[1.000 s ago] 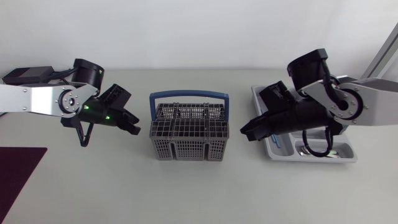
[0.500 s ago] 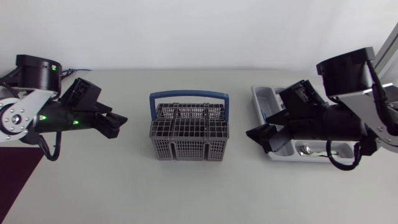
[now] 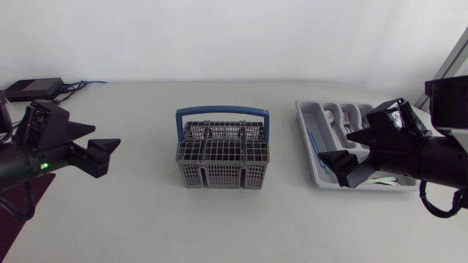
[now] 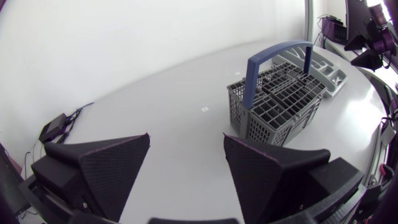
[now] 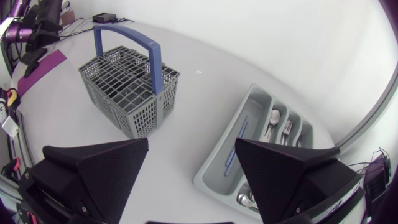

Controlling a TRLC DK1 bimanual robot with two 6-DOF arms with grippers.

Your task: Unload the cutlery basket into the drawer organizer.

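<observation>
Left gripper point(image 3: 106, 136): open, nothing between the fingers, hanging over the table's left side, well apart from the basket. In the left wrist view, left gripper point(image 4: 186, 137) shows both wedge fingers spread wide with bare table between them and the basket ahead of it, off toward the right finger.

Far-left back corner: small black box point(image 3: 33, 89) with cables, also in the left wrist view point(image 4: 53, 127). Dark purple mat point(image 3: 9, 219) at the table's left edge, partly hidden under the left arm.

Centre: grey cutlery basket point(image 3: 221, 157), upright, with its blue handle point(image 3: 221, 112) arching over the back side. Grid top and slotted walls. It looks empty. Same basket in the wrist views point(image 4: 280, 102) point(image 5: 127, 84).

Right of the basket, with a gap of bare table between: light grey drawer organizer point(image 3: 303, 124), flat on the table, long compartments side by side. A spoon point(image 3: 330, 117) and a fork point(image 3: 346, 117) lie in neighbouring compartments, and a blue-handled piece point(image 3: 314, 139) lies in the compartment nearest the basket. The right wrist view shows the same layout point(image 5: 217, 165), plus more metal pieces point(image 5: 249, 199) in the crosswise compartment at the near end; type unclear.

Right gripper point(image 3: 335, 145): open, empty, above the organizer's basket-side edge, covering part of it from above. In its own wrist view, right gripper point(image 5: 191, 142) has its fingers wide apart, touching nothing.
</observation>
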